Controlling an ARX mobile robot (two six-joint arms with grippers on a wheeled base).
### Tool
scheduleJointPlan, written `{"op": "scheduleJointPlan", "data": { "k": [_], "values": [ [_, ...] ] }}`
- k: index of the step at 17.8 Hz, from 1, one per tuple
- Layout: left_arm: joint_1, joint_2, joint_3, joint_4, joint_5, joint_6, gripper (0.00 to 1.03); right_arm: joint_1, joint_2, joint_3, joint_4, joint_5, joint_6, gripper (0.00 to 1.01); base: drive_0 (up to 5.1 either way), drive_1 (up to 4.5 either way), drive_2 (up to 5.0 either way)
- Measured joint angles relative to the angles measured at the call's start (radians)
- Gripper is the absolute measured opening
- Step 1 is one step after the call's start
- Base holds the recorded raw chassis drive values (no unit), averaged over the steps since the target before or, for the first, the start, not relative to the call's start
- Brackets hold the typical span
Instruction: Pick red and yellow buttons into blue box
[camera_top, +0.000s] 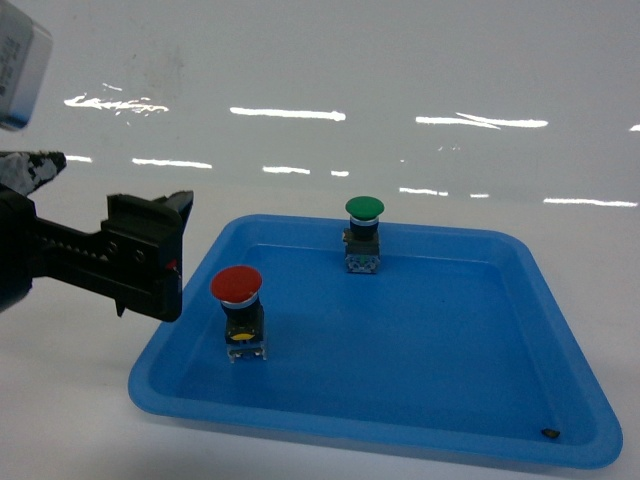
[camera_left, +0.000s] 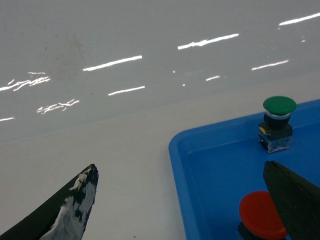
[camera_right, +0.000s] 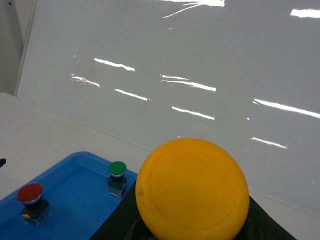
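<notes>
Two buttons in tray: the red button and the green button are standing upright inside the blue tray, well apart from each other.
Red button: it is sitting near the tray's front left corner, red cap on top of a black body with a clear base; a yellow mark is showing on the body.
Green button: it is standing near the tray's far wall, roughly at the middle of that side.
Yellow button: it is filling the lower part of the right wrist view, cap facing the camera, with dark gripper parts showing on either side below it. It is not appearing in the head view.
Left gripper: it is hovering just outside the tray's left edge, close to the red button without touching it. In the left wrist view its two fingers are standing wide apart, one over the table and one over the tray beside the red cap, with nothing between them.
Right gripper: it is pinching the yellow button at the base, above and to the side of the tray; the fingertips themselves are hidden behind the cap.
Small dark speck: it is lying in the tray's front right corner.
Surroundings: white table with a glossy white wall behind it.
</notes>
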Motion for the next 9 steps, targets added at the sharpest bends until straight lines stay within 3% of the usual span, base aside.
{"op": "scheduleJointPlan", "data": {
  "k": [4,6,8,9],
  "values": [
    [-0.054,0.013,0.014,-0.021,0.019,-0.015,0.98,0.0,0.0,0.0,0.0,0.0,0.0,0.28,0.0,0.0,0.0],
    [-0.068,0.012,0.029,-0.056,0.046,-0.043,0.98,0.0,0.0,0.0,0.0,0.0,0.0,0.28,0.0,0.0,0.0],
    [-0.067,0.018,0.04,-0.1,0.099,-0.104,0.98,0.0,0.0,0.0,0.0,0.0,0.0,0.28,0.0,0.0,0.0],
    [-0.056,0.043,0.055,-0.134,0.152,-0.169,0.98,0.0,0.0,0.0,0.0,0.0,0.0,0.28,0.0,0.0,0.0]
  ]
}}
